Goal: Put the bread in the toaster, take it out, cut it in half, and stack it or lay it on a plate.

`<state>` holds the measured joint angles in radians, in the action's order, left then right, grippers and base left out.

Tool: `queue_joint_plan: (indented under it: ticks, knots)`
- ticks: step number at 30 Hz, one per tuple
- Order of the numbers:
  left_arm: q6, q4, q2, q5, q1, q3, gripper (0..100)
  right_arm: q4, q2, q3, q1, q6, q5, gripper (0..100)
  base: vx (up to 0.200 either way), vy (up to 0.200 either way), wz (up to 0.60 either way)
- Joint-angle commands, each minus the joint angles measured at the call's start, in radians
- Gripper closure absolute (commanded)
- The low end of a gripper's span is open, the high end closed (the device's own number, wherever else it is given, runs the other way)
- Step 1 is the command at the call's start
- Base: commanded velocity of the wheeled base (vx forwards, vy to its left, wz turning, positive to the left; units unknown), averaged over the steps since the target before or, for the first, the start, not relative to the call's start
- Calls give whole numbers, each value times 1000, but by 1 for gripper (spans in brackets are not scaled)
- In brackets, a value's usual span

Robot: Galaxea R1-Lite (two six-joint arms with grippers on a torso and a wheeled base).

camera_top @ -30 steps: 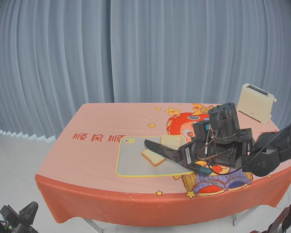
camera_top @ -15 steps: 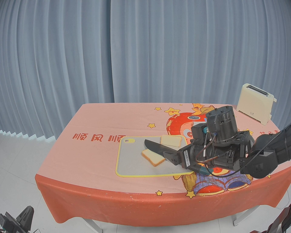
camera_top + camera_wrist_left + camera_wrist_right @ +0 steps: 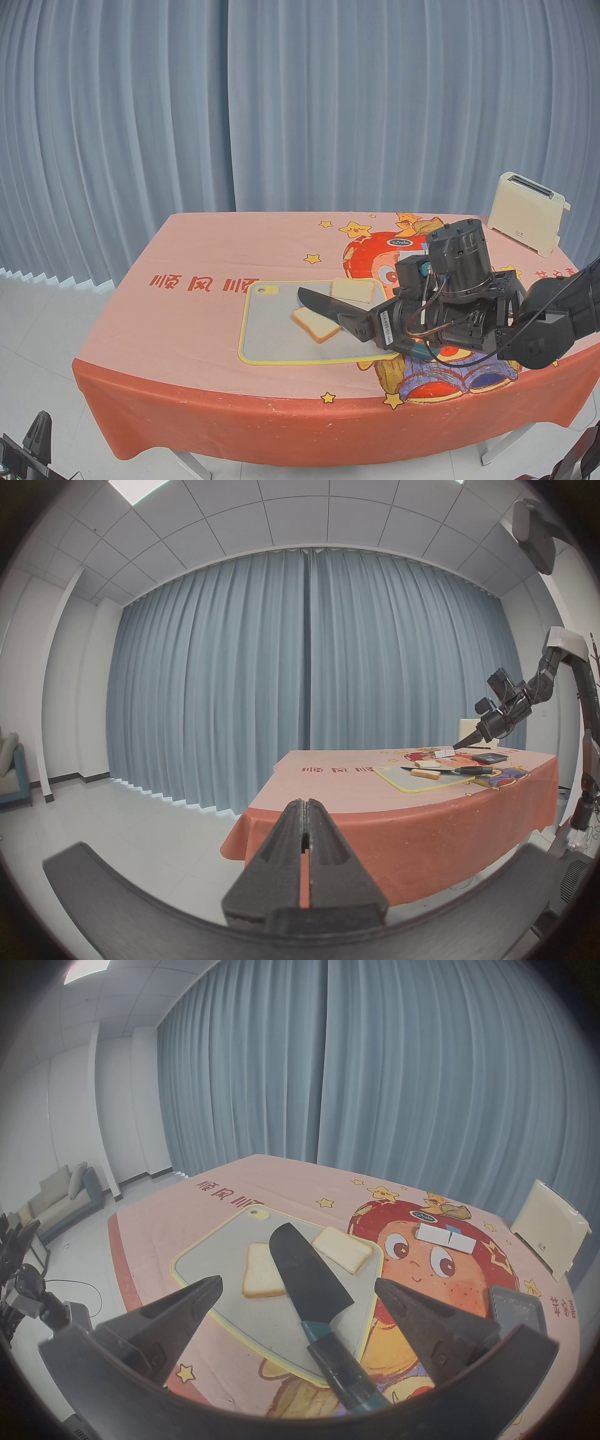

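STEP: cut appearing done, plating pending | near half and far half lying apart on board, knife resting between | right gripper hovering above handle, fingers spread, empty | NEXT: pinching one half gently

Near half-slice and far half-slice on board, knife between (handle overhanging); toaster back right.

Black knife, cream toaster, yellow-rimmed grey board, salmon cartoon-print cloth

Wide room over the table's left side; on the cutting board, narrowed by a knife lying between two bread halves (handle jutting off the edge).
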<state>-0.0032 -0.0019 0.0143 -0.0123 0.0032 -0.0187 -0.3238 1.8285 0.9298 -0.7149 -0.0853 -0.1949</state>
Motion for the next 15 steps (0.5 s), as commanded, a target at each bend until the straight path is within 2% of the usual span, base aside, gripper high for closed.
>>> queue_joint_plan:
  ticks: [1, 5, 10, 15]
  knots:
    - [-3, 0, 4, 0, 1, 19, 100, 0, -11, -22, -3, 1, -1, 0, 0, 0, 0]
    - [-3, 0, 4, 0, 1, 19, 100, 2, -43, -55, -20, 1, -5, 0, 0, 0, 0]
    - [-3, 0, 4, 0, 1, 19, 100, 11, -61, -42, -6, 6, -5, 0, 0, 0, 0]
    - [-3, 0, 4, 0, 1, 19, 100, 12, -52, -23, 8, 44, 5, 0, 0, 0, 0]
